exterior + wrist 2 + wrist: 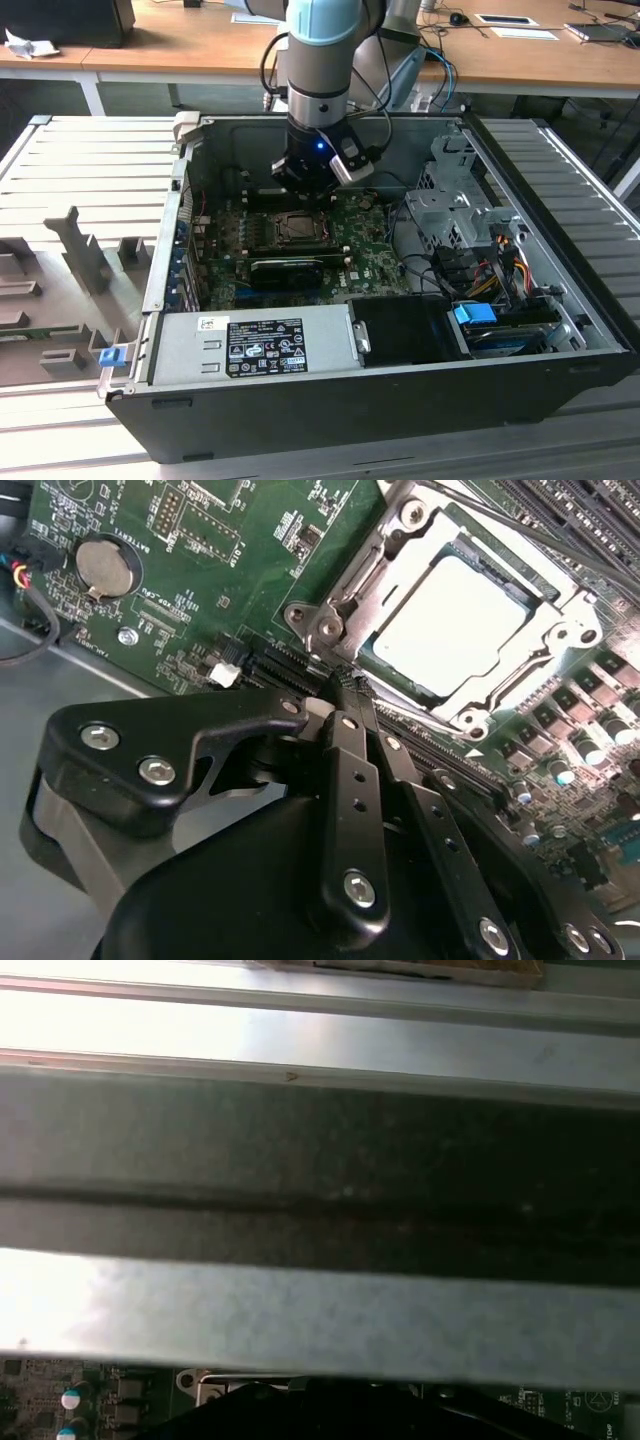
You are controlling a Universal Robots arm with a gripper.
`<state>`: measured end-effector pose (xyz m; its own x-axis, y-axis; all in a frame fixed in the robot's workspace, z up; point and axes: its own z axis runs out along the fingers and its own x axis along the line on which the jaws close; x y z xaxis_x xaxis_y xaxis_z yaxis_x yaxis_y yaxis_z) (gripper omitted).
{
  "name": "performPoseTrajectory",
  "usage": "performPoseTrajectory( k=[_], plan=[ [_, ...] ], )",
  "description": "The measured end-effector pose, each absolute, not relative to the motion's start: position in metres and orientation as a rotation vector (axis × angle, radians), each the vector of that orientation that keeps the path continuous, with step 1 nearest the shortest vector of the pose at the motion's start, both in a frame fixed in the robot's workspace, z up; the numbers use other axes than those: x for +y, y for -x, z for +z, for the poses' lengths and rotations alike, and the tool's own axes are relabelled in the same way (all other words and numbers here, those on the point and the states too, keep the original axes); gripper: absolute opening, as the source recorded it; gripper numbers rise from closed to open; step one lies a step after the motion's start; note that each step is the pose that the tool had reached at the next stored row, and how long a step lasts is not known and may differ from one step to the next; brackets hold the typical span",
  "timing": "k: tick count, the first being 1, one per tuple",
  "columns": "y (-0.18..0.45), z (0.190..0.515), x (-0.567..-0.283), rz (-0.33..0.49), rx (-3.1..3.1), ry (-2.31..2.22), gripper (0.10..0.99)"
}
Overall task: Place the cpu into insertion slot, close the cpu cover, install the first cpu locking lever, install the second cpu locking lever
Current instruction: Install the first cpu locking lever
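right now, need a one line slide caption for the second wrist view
Closed gripper poised at the corner of the cpu cover, which lies shut over the cpu seated in the insertion slot on the green motherboard.

A robotics lab or test workshop. An opened desktop computer case (pixel 400 390) lies on its side on a bench of ribbed grey aluminium profile (pixel 90 170), its green motherboard (pixel 370 262), power supply (pixel 250 345) and coloured cables (pixel 495 262) bare. A robot arm (pixel 320 60) reaches down into the case. Grey holding fixtures (pixel 85 250) stand near the bench's edge. Behind, long wooden desks (pixel 190 45) carry papers and office gear
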<state>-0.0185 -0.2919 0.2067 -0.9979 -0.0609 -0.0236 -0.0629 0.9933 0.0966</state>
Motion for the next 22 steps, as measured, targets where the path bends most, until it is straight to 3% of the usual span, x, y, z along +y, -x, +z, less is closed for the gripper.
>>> performPoseTrajectory(
  k=[22],
  plan=[
    [0.0184, 0.2035, -0.2908, 0.119, 3.118, 0.083, 0.106]
  ],
)
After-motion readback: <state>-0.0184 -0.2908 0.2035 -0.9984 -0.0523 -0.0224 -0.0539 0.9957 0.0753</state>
